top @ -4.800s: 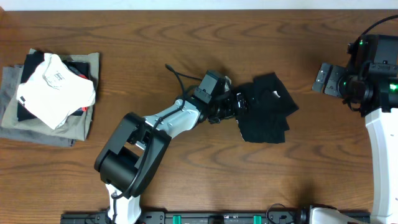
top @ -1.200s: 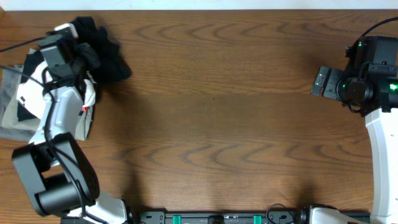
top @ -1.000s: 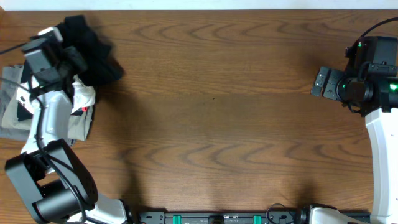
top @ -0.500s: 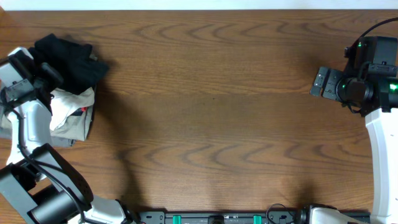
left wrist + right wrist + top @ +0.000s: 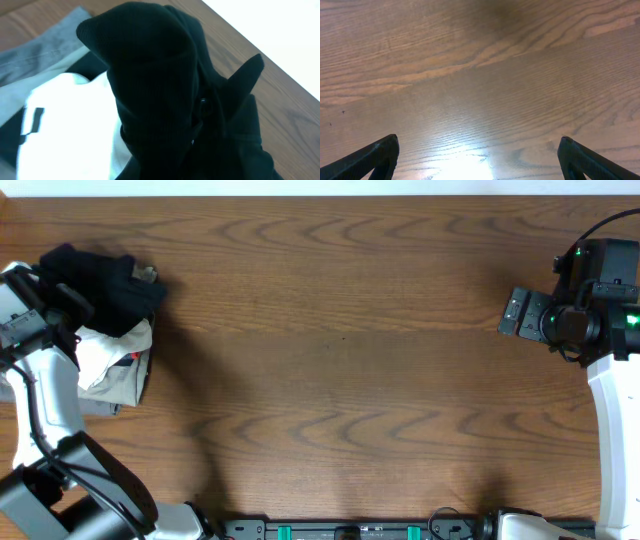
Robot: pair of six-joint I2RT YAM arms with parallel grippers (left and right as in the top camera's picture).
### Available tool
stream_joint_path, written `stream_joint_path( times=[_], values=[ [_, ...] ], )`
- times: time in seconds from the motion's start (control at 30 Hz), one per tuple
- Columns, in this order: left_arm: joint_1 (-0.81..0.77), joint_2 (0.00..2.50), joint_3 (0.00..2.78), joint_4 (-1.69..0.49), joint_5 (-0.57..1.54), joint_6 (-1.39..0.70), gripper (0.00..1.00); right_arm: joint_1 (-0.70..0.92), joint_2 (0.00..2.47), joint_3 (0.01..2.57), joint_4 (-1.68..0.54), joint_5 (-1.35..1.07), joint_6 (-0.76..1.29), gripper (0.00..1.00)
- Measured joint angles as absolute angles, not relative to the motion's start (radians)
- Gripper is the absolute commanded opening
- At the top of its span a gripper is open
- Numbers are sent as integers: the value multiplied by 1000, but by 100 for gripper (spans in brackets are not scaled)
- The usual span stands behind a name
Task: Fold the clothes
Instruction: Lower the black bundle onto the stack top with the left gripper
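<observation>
The black T-shirt (image 5: 100,285) is bunched into a loose wad at the far left edge of the counter (image 5: 350,380), over a stack of folded laundry – a white garment (image 5: 105,350) on a grey-olive one (image 5: 130,385). The left tool (image 5: 68,300) is clamped on the shirt (its fingers are buried in the cloth). Whether the wad rests on the stack is unclear. Well apart, at the right edge, the right tool (image 5: 479,142) hangs over bare wood – jaws spread wide, holding nothing.
</observation>
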State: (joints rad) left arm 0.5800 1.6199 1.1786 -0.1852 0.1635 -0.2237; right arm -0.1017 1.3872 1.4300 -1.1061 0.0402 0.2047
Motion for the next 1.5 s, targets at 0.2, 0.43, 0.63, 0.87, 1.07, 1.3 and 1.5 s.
stream_joint_path(
  times=[0.2, 0.43, 0.63, 0.87, 1.07, 1.3, 1.5],
  values=[
    [583, 1603, 1179, -225, 128, -244, 6, -102, 1387, 1430, -1106, 40, 205, 99],
    [603, 1603, 1179, -247, 119, -260, 7, -102, 1387, 1430, -1108, 40, 205, 99],
    [641, 1603, 1179, -309, 104, -273, 15, -102, 1387, 1430, -1109, 40, 205, 99],
    [658, 1607, 1179, -333, 97, -304, 16, -102, 1387, 1430, -1111, 40, 205, 99],
    [659, 1643, 1179, -334, 91, -313, 48, -102, 1387, 1430, -1126, 40, 205, 99],
    [673, 1650, 1179, -338, 69, -318, 93, -102, 1387, 1430, -1130, 40, 205, 99],
    [680, 1645, 1179, -372, 67, -318, 95, -102, 1387, 1430, -1133, 40, 205, 99]
  ],
)
